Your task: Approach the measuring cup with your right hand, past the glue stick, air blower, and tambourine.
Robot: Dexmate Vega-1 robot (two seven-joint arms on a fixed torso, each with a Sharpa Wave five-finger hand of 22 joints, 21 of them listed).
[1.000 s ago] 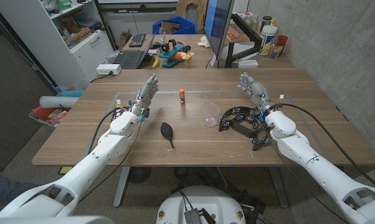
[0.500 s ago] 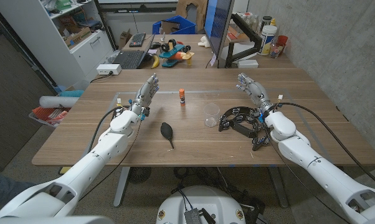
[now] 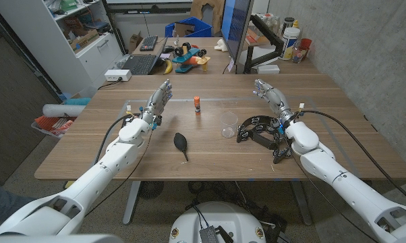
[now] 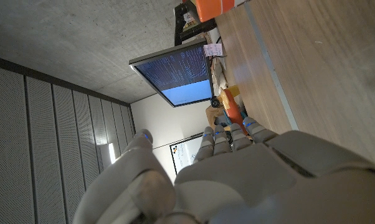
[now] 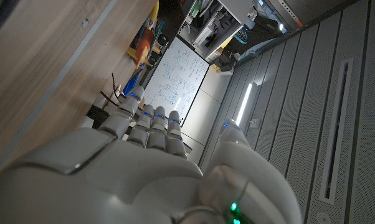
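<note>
A clear measuring cup (image 3: pixel 228 124) stands upright near the middle of the wooden table (image 3: pixel 210 152). A glue stick (image 3: pixel 197 104) with an orange cap stands behind it to the left. In front and to the left lies a black air blower (image 3: pixel 181 144). The black tambourine (image 3: pixel 259 131) lies just right of the cup. My right hand (image 3: pixel 271 98) hovers open behind the tambourine, right of the cup, fingers apart and holding nothing; its palm side fills the right wrist view (image 5: pixel 150 168). My left hand (image 3: pixel 156 104) is open at the left, empty, and its palm side shows in the left wrist view (image 4: pixel 237 174).
A black cable (image 3: pixel 338 135) runs along the table behind my right arm. Beyond the far edge stand a monitor (image 3: pixel 235 30), a laptop (image 3: pixel 135 64) and a cluttered desk. Shelves (image 3: pixel 75 34) stand at the back left.
My right hand has drifted a little to the left and away, towards the far side of the tambourine. The left hand and the objects have stayed put.
</note>
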